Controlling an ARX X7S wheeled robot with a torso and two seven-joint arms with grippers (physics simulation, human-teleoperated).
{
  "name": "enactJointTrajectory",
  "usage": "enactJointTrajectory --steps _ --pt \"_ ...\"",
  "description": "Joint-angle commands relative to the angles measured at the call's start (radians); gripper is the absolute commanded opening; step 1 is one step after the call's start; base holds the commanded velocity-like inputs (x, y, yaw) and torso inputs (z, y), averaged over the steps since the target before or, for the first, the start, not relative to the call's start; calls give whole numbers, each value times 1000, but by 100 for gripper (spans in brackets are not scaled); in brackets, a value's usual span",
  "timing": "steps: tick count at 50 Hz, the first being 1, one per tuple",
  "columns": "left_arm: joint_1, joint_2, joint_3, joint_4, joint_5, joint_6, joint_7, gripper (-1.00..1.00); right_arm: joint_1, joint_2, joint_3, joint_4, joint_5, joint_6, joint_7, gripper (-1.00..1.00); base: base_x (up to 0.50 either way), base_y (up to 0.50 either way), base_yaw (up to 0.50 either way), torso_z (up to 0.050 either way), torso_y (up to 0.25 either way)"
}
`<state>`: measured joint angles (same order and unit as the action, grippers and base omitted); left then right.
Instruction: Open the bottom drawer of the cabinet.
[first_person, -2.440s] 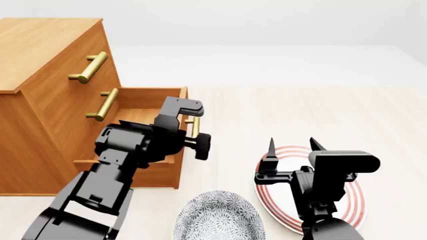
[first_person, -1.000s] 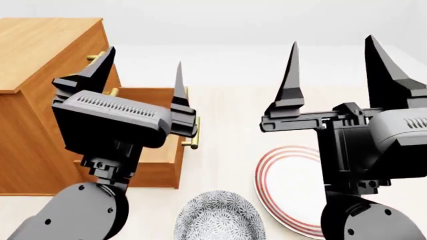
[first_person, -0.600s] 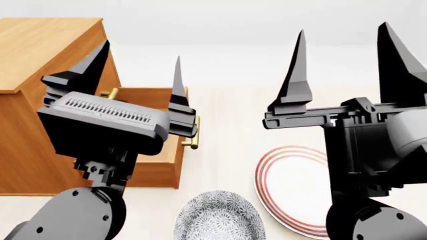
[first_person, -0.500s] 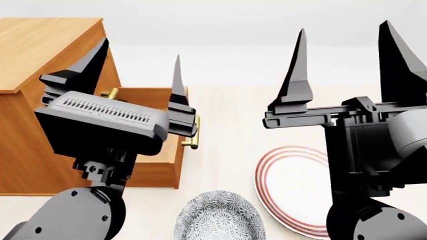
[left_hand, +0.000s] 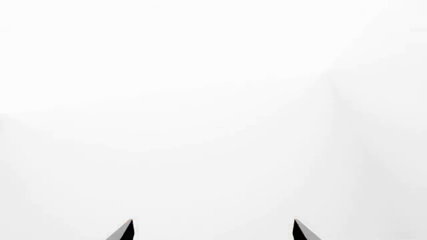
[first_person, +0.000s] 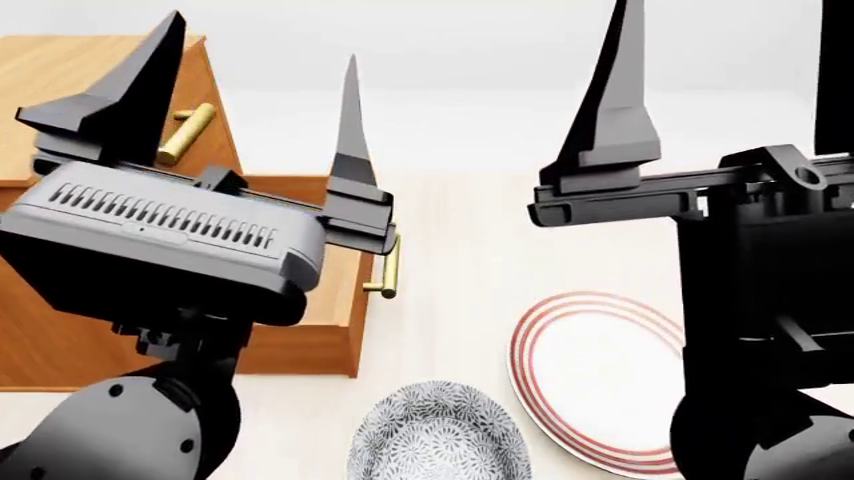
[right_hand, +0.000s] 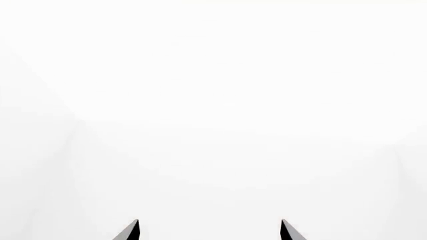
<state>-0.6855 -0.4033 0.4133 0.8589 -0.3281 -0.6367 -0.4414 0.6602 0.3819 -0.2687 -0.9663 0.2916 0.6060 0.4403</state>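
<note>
The cabinet (first_person: 80, 300) stands at the worktop's left edge, its bottom drawer (first_person: 350, 300) pulled out; what it holds is hidden. Left gripper (first_person: 254, 100) and right gripper (first_person: 727, 70) are raised, both spread, holding nothing. A bowl (first_person: 438, 435) and plate (first_person: 587, 375) sit near the front edge.

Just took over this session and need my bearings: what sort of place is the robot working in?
Probably a simulated home-style tabletop setup, not a real room. A wooden cabinet with its bottom drawer pulled out stands on a pale table, beside a striped plate and a patterned bowl; the background is blank white.
</note>
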Motion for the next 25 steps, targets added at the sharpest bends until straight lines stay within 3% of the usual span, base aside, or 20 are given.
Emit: enactJointTrajectory --steps 1,25 --pt "-7 -7 6 15 8 8 -3 100 44 6 -6 -30 16 29 15 100 0 0 0 0 0" --pt "-13 -15 2 45 6 22 -13 100 69 37 -19 -52 55 26 58 100 0 0 0 0 0"
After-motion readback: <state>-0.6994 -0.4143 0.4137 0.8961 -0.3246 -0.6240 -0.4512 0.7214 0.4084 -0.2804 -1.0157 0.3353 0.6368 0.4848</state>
